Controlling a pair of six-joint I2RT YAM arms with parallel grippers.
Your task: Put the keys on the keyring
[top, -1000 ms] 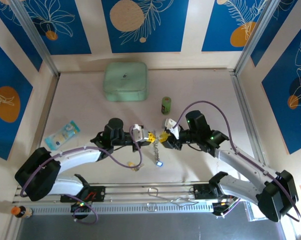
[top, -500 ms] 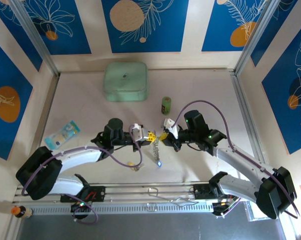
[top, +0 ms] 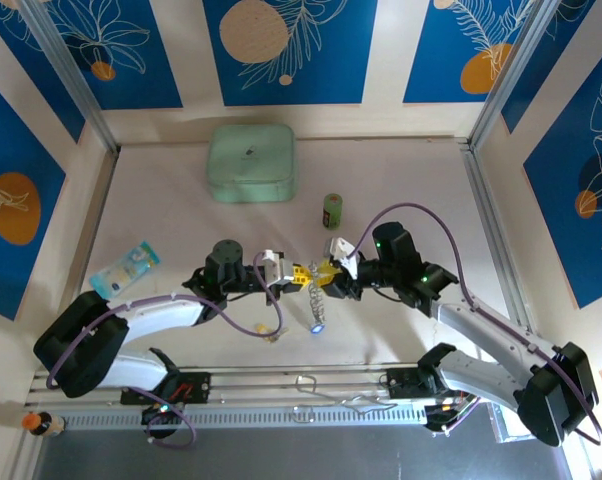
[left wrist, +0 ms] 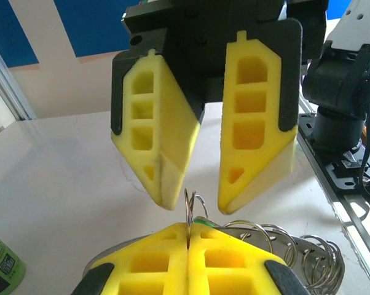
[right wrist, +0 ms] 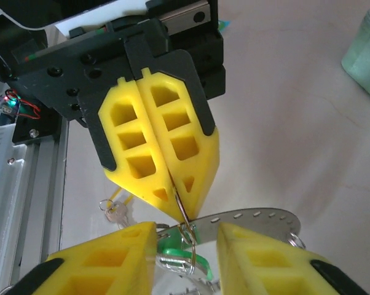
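Note:
My left gripper [top: 303, 271] is shut on a thin split ring of the keyring [top: 314, 295], which hangs between the two arms above the table. In the left wrist view its pads [left wrist: 166, 246] pinch the wire, and the keyring's coiled rings [left wrist: 277, 236] trail off to the right. My right gripper [top: 326, 272] faces it, open, with its fingers [right wrist: 111, 261] standing either side of the ring. The keyring's flat holed strip [right wrist: 252, 219] bears a green key [right wrist: 176, 253]. A blue key [top: 319, 326] dangles lowest. Another key [top: 272, 331] with a yellow tag lies on the table.
A mint-green square box [top: 251, 162] sits at the back, with a small green cylinder [top: 332, 210] just beyond the grippers. A blue-and-white packet [top: 126, 268] lies to the left. The metal base rail [top: 301, 385] runs along the near edge.
My right gripper has hardly moved, still close to the left gripper's tips. The left gripper has kept its hold on the ring, and the hanging keys barely shifted.

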